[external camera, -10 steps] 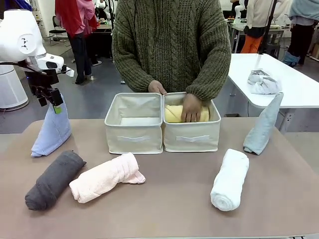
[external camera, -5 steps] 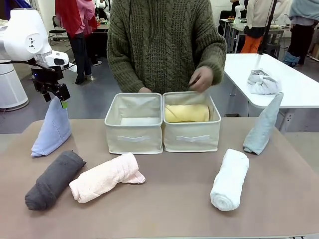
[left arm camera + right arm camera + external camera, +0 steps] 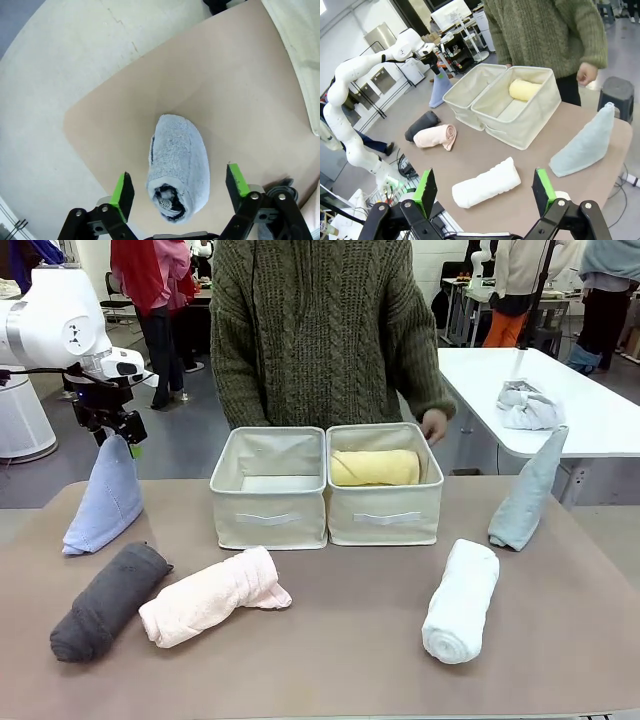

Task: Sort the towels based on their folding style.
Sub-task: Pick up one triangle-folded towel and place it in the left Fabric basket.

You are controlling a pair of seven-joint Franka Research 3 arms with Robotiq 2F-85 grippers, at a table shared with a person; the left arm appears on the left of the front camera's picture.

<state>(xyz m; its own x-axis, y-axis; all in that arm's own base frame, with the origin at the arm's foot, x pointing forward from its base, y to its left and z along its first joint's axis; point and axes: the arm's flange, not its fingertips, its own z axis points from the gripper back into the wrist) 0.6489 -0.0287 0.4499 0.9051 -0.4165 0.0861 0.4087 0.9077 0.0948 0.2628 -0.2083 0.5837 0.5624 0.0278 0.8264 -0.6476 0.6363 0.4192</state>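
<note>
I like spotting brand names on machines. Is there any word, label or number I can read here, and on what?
No text can be read.
The small dark mark on the white left arm is too small to make out.
The strips on the cream bins look blank.

Front view looks across the worktop [image 3: 340, 660]. Left wrist looks straight down, close, onto the blue cone [image 3: 177, 165]; right wrist overlooks everything from higher.
</note>
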